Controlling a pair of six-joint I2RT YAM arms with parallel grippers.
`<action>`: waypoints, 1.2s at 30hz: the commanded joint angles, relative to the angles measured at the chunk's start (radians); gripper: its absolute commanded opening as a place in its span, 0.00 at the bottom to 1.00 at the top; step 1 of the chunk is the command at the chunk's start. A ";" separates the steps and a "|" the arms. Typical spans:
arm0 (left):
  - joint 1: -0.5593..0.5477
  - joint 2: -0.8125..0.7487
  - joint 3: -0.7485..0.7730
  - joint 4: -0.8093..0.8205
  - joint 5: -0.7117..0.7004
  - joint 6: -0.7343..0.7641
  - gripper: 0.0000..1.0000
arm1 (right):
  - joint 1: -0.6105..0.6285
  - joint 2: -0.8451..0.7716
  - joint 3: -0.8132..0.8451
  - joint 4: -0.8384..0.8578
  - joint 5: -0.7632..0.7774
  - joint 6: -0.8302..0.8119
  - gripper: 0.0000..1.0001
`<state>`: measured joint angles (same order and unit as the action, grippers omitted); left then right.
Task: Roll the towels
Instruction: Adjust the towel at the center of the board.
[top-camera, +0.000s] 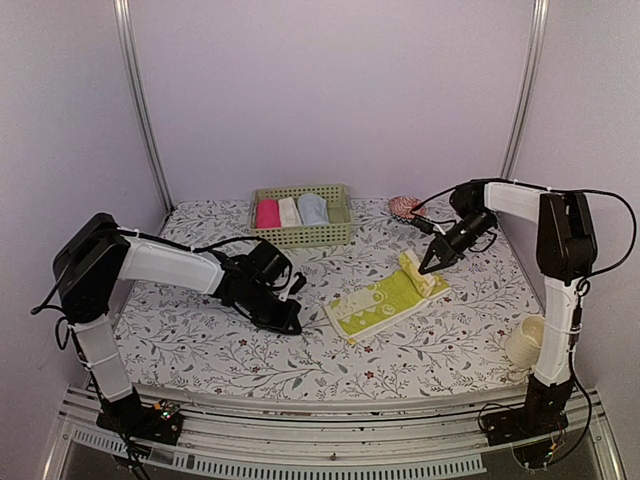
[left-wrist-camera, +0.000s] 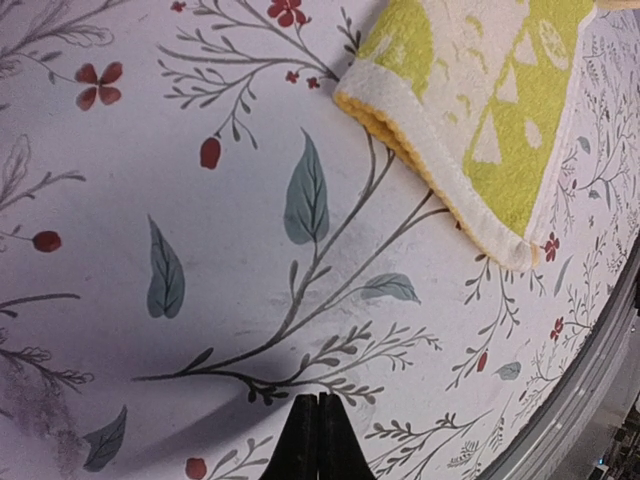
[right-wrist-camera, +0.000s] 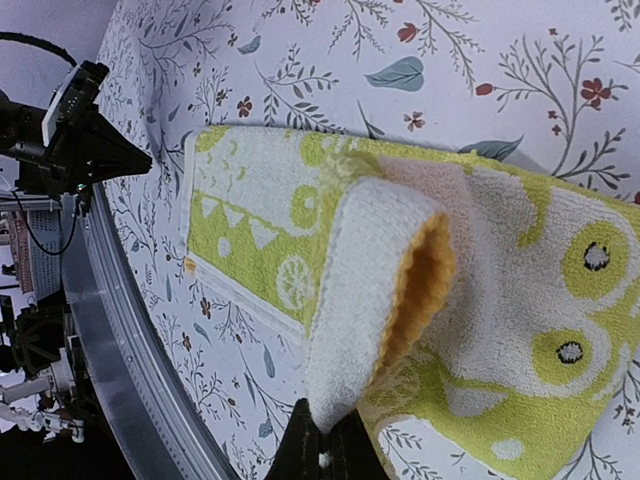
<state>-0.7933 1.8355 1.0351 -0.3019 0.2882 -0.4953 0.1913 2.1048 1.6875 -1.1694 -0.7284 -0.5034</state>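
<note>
One high view, two wrist close-ups.
The top camera looks down from the near side over the whole surface (top-camera: 200, 350); both wrist cameras sit close above it, each catching the yellow-green towel (top-camera: 385, 300).

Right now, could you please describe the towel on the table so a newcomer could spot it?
On the flower-printed table, look in front of the green basket, slightly right of centre. The yellow-green towel lies there, one end curled over in the right gripper; unlike the plain rolls in the basket, it has pale printed shapes.
</note>
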 joint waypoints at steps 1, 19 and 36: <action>0.003 0.020 0.011 0.027 0.019 -0.021 0.00 | 0.064 0.040 0.020 -0.028 -0.097 -0.016 0.03; 0.004 0.033 -0.008 0.053 0.044 -0.038 0.00 | 0.232 0.159 0.104 -0.014 -0.143 0.063 0.03; 0.005 0.084 -0.035 0.138 0.107 -0.061 0.00 | 0.334 0.199 0.145 -0.005 -0.150 0.101 0.05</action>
<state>-0.7918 1.8896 1.0237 -0.1978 0.3756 -0.5442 0.5121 2.2944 1.8099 -1.1812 -0.8558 -0.4175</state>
